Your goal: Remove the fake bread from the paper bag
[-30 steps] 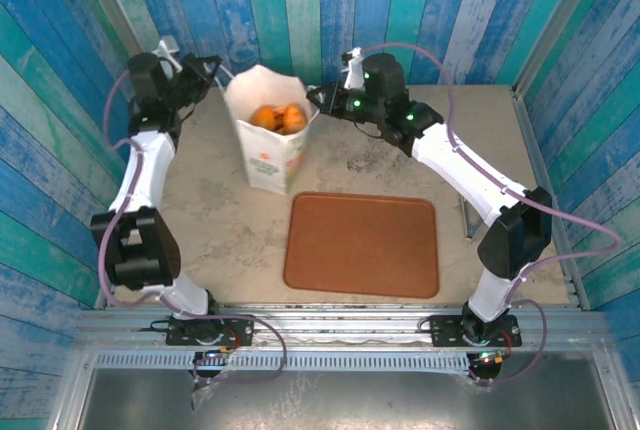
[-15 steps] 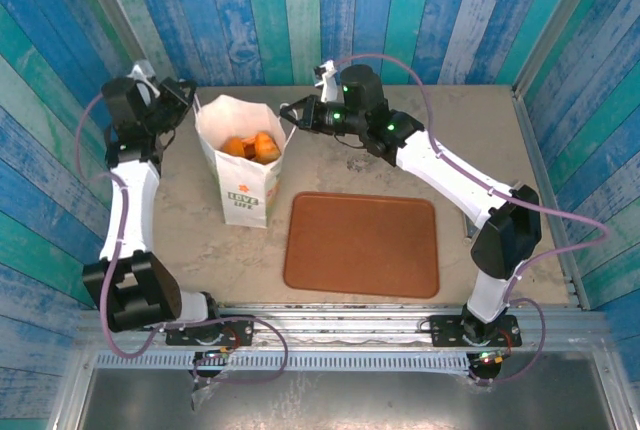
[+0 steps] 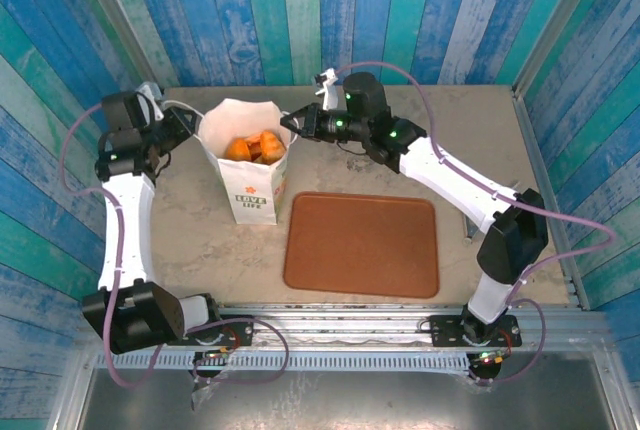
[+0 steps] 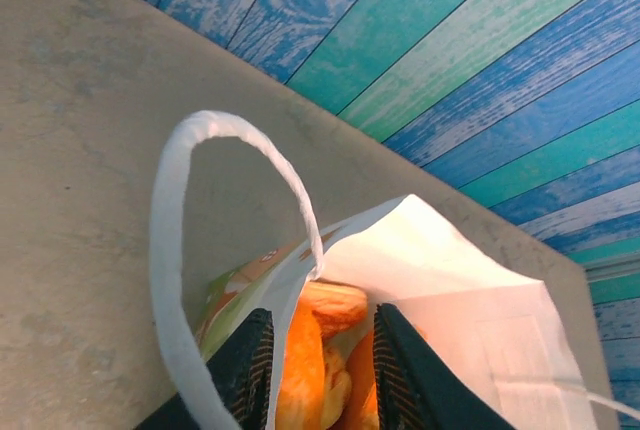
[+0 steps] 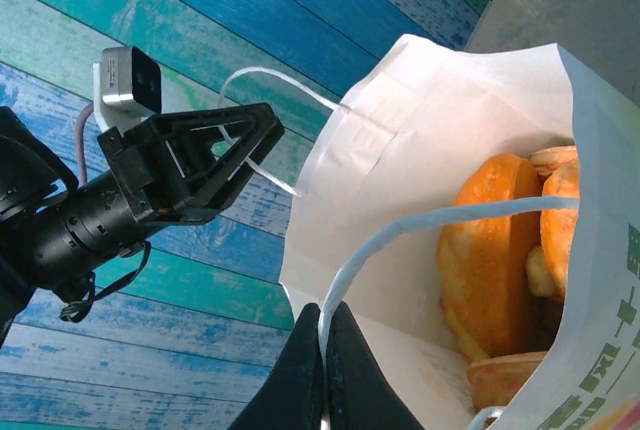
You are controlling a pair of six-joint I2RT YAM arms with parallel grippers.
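Note:
The white paper bag (image 3: 255,190) stands upright at the back left of the table with its mouth open. Several orange fake bread pieces (image 3: 252,145) lie inside it. My left gripper (image 3: 185,122) is at the bag's left rim. In the left wrist view its fingers (image 4: 245,370) stand apart, open, astride the rim of the bag (image 4: 450,280), with bread (image 4: 300,380) between them and a cord handle (image 4: 165,240) looping to the left. My right gripper (image 3: 290,122) is at the right rim. It (image 5: 322,315) is shut on the other cord handle (image 5: 400,230), beside the bread (image 5: 490,250).
A flat brown tray (image 3: 362,243) lies right of the bag, nearer the table's front. A small metal piece (image 3: 468,218) sits by the tray's right side. Blue and teal plank walls (image 3: 300,10) close in the back and both sides.
The bag has been carried left and a little nearer, both grippers moving with it. My left gripper's jaws have come apart; the right stays pinched on its handle.

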